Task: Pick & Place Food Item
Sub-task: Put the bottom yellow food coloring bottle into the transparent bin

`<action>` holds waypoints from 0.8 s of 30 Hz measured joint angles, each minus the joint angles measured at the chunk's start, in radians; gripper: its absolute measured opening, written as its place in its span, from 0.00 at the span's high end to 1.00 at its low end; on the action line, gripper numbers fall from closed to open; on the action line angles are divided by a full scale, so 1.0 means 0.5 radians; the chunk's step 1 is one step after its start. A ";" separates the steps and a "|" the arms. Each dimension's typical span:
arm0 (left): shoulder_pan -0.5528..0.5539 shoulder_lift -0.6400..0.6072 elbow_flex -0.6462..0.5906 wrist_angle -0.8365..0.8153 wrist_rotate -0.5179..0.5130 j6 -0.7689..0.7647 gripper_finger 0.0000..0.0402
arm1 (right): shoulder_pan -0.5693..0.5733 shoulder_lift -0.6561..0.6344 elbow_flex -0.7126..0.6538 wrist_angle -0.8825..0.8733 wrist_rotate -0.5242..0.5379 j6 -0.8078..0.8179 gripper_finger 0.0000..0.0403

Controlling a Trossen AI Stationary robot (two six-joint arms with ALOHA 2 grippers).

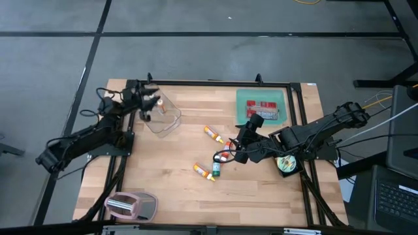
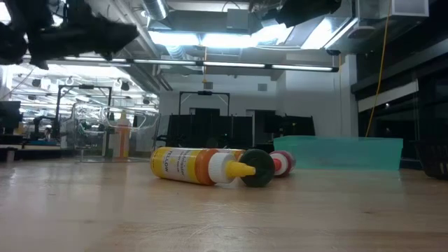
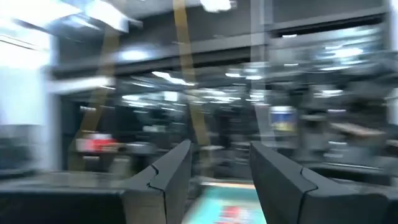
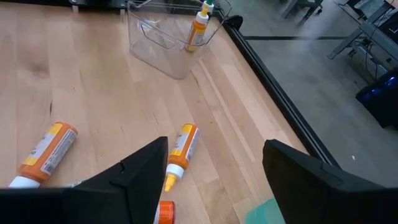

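Note:
Several small sauce bottles lie on their sides on the wooden table: one orange-labelled point(image 1: 212, 133), one point(image 1: 203, 171) beside a green-capped one point(image 1: 215, 170), and a red-capped one point(image 1: 224, 155). Another bottle point(image 4: 199, 25) stands leaning inside a clear plastic bin point(image 4: 166, 41) at the far left. My left gripper point(image 1: 149, 99) moves fast, part open, high above that bin point(image 1: 162, 115), tipped upward, nothing between its fingers point(image 3: 168, 180). My right gripper point(image 1: 230, 149) hangs open above the lying bottles, slanting down; a bottle point(image 4: 180, 149) lies on the table below it, untouched.
A green tray point(image 1: 243, 104) holding red packets stands at the far right of the table. A silver toaster-like device point(image 1: 130, 205) sits at the near left corner. A black frame rail point(image 4: 273, 93) runs along the table's edge.

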 joint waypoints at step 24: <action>-1.645 0.174 0.414 -0.749 -1.243 1.003 0.61 | 0.216 -0.208 0.001 1.270 -0.271 -1.369 0.36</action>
